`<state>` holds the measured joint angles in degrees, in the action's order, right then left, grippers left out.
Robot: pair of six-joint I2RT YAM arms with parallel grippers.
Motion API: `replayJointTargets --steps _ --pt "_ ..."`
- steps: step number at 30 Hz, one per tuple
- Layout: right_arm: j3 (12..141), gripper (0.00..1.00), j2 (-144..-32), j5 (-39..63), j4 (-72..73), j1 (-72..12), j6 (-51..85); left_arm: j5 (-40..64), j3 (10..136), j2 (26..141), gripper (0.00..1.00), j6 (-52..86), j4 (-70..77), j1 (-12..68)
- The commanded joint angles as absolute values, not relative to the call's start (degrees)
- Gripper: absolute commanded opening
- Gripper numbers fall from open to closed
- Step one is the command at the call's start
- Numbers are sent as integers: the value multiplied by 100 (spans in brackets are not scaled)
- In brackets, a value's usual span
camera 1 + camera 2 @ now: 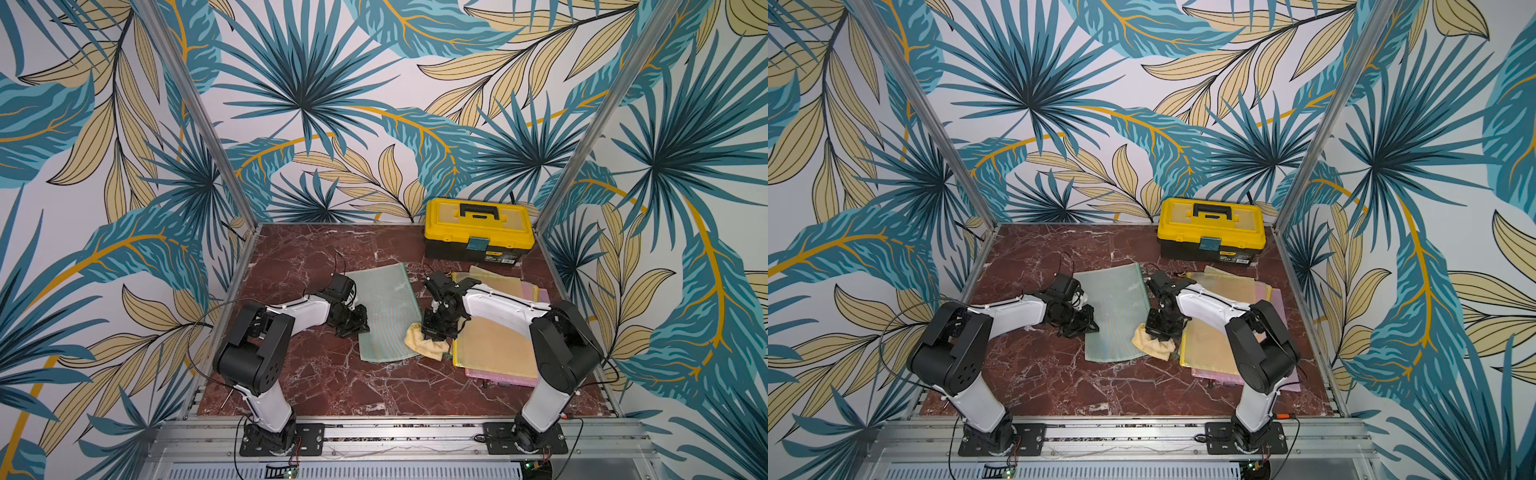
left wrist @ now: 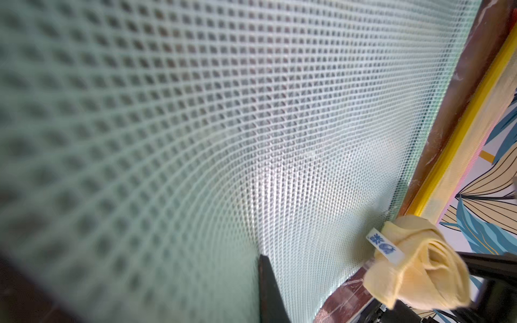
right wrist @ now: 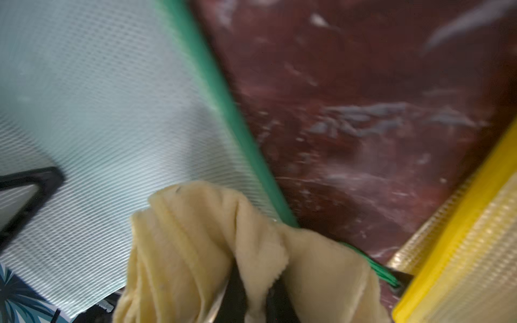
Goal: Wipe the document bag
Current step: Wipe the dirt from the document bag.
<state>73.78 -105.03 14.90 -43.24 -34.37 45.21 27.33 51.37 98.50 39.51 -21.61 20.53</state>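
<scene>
Three walls [image 1: 332, 104] papered with large teal and tan tropical leaves on a pale ground close in the worktop [image 1: 332, 382], seen in both top views. Slanting aluminium posts [image 1: 199, 112] rise from its far left and far right corners. The worktop is dark red marble with white veins, evenly lit. A slotted aluminium rail [image 1: 395, 432] runs along its near edge. A yellow toolbox [image 1: 478, 230] with a black handle sits shut at the far right corner, against the back wall.

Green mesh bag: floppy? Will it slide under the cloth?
Probably floppy: the green mesh bag is thin and lies bowed in the left wrist view. Likely light and apt to slide on the glossy table, which may be why the left gripper presses its edge.
</scene>
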Motion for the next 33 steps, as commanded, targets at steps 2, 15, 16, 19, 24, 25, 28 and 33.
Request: replayJointTargets --steps 2,15,16,19,24,25,28,33 --pt "9058 0 -11737 1732 -4370 -3885 4343 2718 5056 9848 0 3852 -2109 2028" --pt "9296 0 -12346 1087 -4796 -2529 3735 2845 5123 9677 0 3831 -2109 2029" --pt "9264 0 -12263 915 -4981 -2383 3628 2847 5124 9679 0 3824 -2108 2022" --pt "9742 0 -12302 198 -5738 -2397 3309 2894 5139 9681 0 3803 -2105 2024" --pt "10872 0 -12776 602 -5617 -3233 3396 2943 5122 9708 0 3785 -2106 2023" --pt "11085 0 -12954 722 -5545 -3357 3442 2947 5115 9712 0 3787 -2109 2022" --pt "11861 0 -13684 1032 -5563 -3521 3626 2953 5093 9721 0 3797 -2109 2036" --pt "12310 0 -14361 974 -5568 -3212 3761 2971 5063 9702 0 3797 -2115 2031"
